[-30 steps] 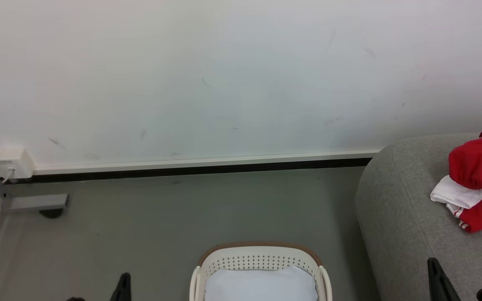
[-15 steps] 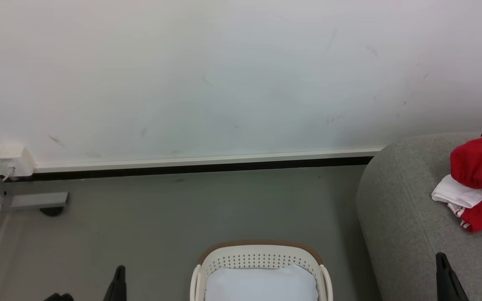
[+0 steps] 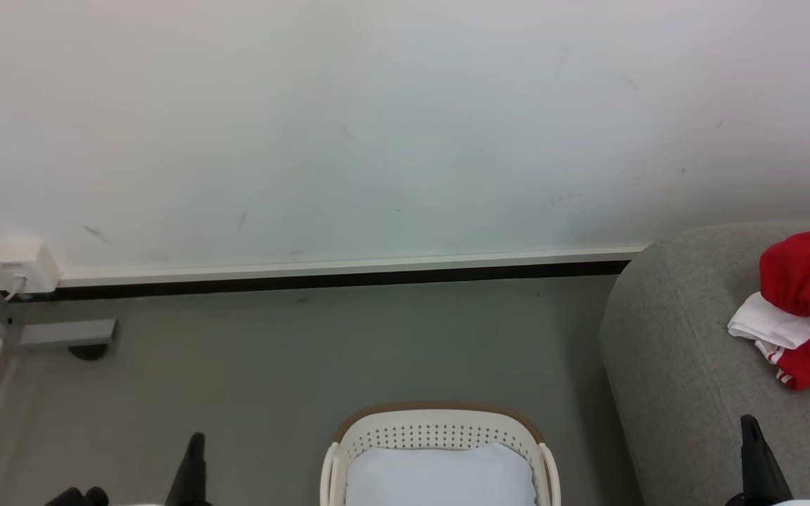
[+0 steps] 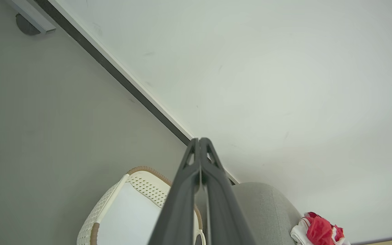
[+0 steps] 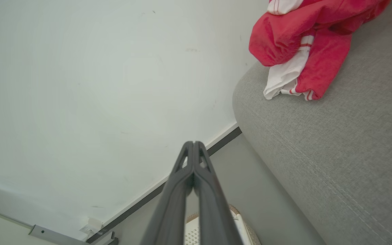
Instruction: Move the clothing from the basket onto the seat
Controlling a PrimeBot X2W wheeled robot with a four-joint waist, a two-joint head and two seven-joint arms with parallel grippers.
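Head view, lower right: the seat point(image 3: 679, 365) stands on the grey floor point(image 3: 271, 365) with its rounded left end toward the basket and its far corner close to the wall point(image 3: 377, 126).

The clothing point(image 3: 809, 302) lies bunched in one heap on top of the seat, set in from the rounded left edge and cut off by the right border of the view. It is red fabric, with a folded white panel sticking out toward the seat's left edge; thin red-white stripe trim shows at the hem. In the right wrist view the heap rests flat on the upholstery and touches no gripper.

The basket point(image 3: 440, 419) is on the floor at bottom centre, to the left of the seat with a strip of floor between them, and well apart from the dark skirting point(image 3: 320, 284). Its brown rim and perforated far wall are visible. A pale blue-white pad point(image 3: 440, 478) lies inside, covering what can be seen of the interior.

Left gripper point(image 4: 199, 141): closed, the two dark fingers pressed together to the tips, in the air over the floor to the left of the basket.

Right gripper point(image 5: 193, 144): closed likewise, tips meeting, above the near part of the seat, well short of the clothing.

A white socket box point(image 3: 22, 266) sits on the wall at far left, just above the skirting.
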